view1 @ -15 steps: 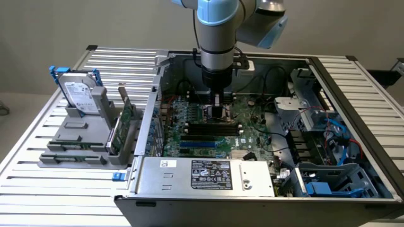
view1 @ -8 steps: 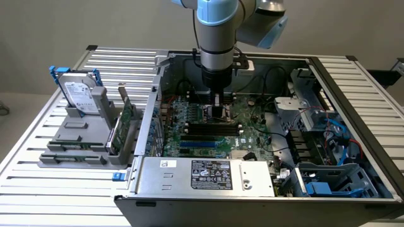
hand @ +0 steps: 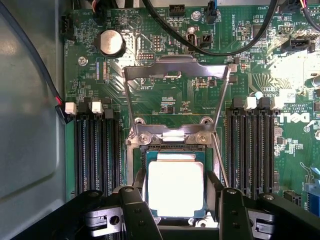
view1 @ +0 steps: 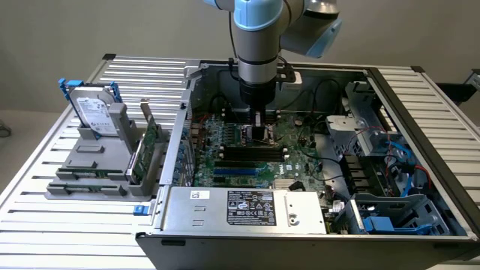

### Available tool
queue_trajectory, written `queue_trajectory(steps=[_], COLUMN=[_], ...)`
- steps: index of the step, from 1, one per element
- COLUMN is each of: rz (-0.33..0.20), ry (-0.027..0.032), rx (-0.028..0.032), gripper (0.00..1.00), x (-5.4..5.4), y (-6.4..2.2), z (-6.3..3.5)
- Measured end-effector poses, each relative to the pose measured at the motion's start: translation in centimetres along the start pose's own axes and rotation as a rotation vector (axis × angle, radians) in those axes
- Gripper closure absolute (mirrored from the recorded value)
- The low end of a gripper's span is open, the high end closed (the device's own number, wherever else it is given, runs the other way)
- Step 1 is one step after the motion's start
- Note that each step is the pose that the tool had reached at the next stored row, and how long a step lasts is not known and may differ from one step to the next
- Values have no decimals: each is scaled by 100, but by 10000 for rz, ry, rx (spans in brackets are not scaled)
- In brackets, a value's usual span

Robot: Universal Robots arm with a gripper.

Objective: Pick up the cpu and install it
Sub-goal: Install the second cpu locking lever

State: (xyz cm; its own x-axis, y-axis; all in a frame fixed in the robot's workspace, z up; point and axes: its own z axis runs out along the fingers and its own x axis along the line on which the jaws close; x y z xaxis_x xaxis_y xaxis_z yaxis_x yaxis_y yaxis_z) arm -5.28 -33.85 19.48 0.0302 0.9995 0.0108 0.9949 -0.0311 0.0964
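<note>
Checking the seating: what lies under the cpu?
The socket frame shows around the cpu, on the green motherboard. The socket's contacts cannot be seen: the cpu covers them.

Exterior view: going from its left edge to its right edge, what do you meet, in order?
hard drive standing upright → upright green card → gripper lowered over the motherboard → silver metal cage → blue cables
</note>
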Motion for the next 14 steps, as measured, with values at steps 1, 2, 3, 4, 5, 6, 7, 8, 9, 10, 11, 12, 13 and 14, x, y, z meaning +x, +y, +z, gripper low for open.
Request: queue_trajectory(steps=[1,2,3,4,5,6,7,8,9,10,11,12,13,14], rz=[-1,-3,-4,-7,-10,-14,-17,-22,-26,-31,-36,-41,-45,-49], ry=[1,2,1,1,0,0,1,1,1,2,3,4,4,4], rx=[-1,-1,-2,-3,-3,-4,-5,-6,-7,-8,-9,-9,-8,-8], gripper=[45,45,45,45,45,45,45,45,45,45,45,45,45,45], x=[0,1,0,0,0,0,0,0,1,1,1,1,2,2], y=[0,0,0,0,0,0,0,-1,-1,-1,-1,-1,-1,0], z=[1,3,5,6,7,9,11,12,14,15,17,18,18,19])
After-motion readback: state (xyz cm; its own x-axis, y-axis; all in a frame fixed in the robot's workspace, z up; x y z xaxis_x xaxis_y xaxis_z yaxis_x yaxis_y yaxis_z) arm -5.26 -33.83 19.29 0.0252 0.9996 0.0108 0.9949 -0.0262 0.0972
